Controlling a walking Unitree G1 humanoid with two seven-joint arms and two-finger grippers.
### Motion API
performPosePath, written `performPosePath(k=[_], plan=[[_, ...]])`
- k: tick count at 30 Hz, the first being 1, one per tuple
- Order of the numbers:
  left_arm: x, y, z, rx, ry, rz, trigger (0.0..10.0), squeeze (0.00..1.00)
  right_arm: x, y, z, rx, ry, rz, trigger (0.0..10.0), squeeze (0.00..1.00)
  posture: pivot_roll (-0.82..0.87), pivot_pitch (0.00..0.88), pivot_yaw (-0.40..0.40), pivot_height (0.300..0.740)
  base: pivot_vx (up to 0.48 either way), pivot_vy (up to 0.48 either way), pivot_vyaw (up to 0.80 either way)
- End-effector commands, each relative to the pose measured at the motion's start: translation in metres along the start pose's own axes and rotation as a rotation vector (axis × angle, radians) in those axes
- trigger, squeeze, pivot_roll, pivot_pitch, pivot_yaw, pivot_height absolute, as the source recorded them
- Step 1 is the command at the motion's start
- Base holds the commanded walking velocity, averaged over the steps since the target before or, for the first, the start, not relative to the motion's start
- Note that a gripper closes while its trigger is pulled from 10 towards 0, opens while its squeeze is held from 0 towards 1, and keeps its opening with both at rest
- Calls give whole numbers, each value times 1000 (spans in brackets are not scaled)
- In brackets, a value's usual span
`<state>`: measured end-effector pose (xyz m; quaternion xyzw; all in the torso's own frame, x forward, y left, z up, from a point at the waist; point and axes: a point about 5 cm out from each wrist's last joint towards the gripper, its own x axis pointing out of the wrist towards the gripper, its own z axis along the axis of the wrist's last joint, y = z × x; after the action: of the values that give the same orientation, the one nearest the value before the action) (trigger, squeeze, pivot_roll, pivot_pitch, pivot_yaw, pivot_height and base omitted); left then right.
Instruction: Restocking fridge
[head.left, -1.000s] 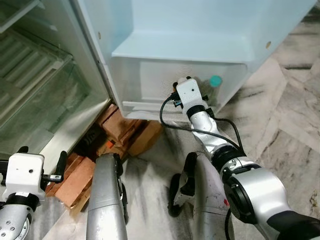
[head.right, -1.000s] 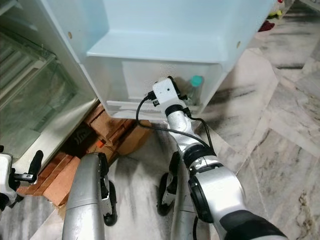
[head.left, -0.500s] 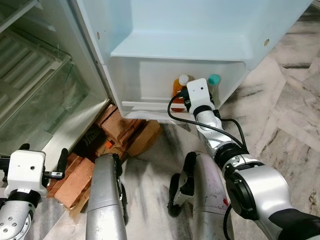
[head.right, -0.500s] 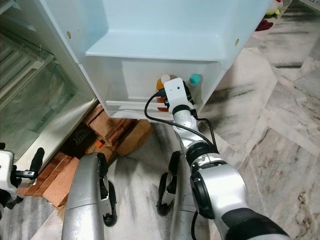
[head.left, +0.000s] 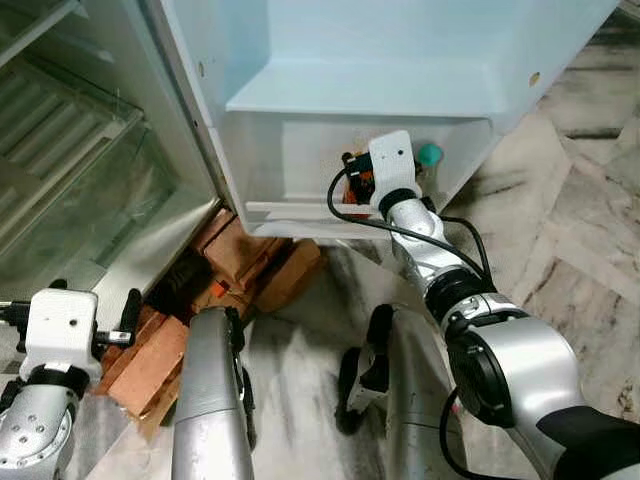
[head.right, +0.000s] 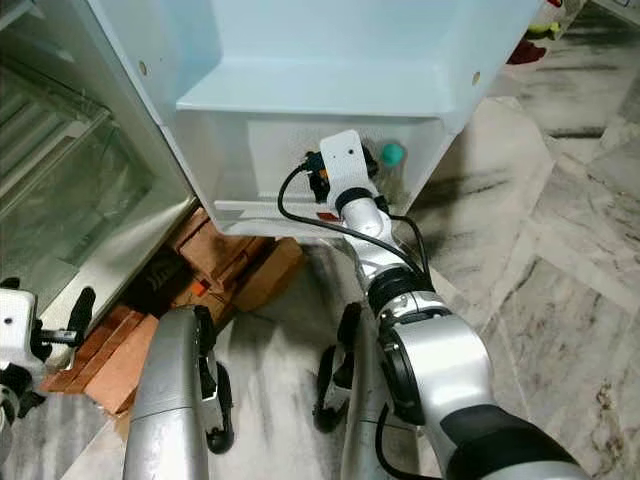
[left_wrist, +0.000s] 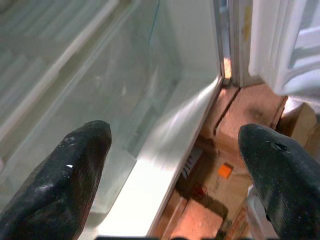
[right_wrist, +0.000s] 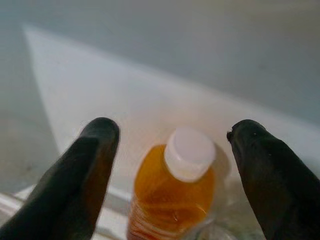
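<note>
Marble floor (head.left: 590, 250) runs under my open fridge door (head.left: 400, 60). Low on that door is a white bin (head.left: 290, 170). My right claw (right_wrist: 172, 170) reaches into the bin with its fingers (right_wrist: 82, 175) spread wide, holding nothing. An orange bottle (right_wrist: 172, 192) with a white cap stands upright between them, near the bin's right end, just beside a green cap (head.left: 430, 154). My left claw (left_wrist: 175, 170) hangs open above bricks (head.left: 150, 355) by the fridge's bottom edge.

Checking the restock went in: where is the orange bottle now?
The orange bottle stands in the fridge door's bottom shelf, beside a teal-capped bottle. The right gripper is open above it.
</note>
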<state>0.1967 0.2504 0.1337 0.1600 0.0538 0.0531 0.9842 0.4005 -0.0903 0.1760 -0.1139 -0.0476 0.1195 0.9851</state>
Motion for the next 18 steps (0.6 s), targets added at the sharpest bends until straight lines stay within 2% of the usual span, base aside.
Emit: performPosePath(k=[1,7,10,11,12,13,15,17,18], plan=[[-2,-2,-9,2,34,0,10000,0,-1,-1,-3,22,16,18,10000,1000,278,270,-47,528,0,0,0],[19,-10,-7,-24,-7,2,10000,0,-6,-5,-7,24,-17,47,10000,1000,226,195,-50,528,0,0,0],[22,-11,-8,-29,-11,3,10000,0,-9,-5,-7,18,-53,64,10000,1000,207,178,-45,528,0,0,0],[24,-13,-11,-34,-8,-2,10000,0,-13,-3,-6,11,-100,88,10000,937,179,158,-42,528,0,0,0],[24,-13,-13,-35,-7,-3,10000,0,-14,-2,-6,10,-109,94,10000,937,179,158,-42,528,0,0,0],[26,-15,-14,-37,-6,-4,10000,0,-18,-1,-7,4,-128,102,10000,0,156,132,-41,528,0,0,0],[29,-19,-17,-45,-6,-5,10000,0,-28,0,-11,13,-170,114,10000,0,143,111,-44,528,0,0,0],[29,-19,-17,-45,-6,-5,10000,0,-28,0,-11,13,-170,114,10000,0,143,111,-44,528,0,0,0],[32,-22,-17,-52,-11,-5,10000,0,-36,0,-18,26,-170,108,10000,0,136,93,-46,528,0,0,0]])
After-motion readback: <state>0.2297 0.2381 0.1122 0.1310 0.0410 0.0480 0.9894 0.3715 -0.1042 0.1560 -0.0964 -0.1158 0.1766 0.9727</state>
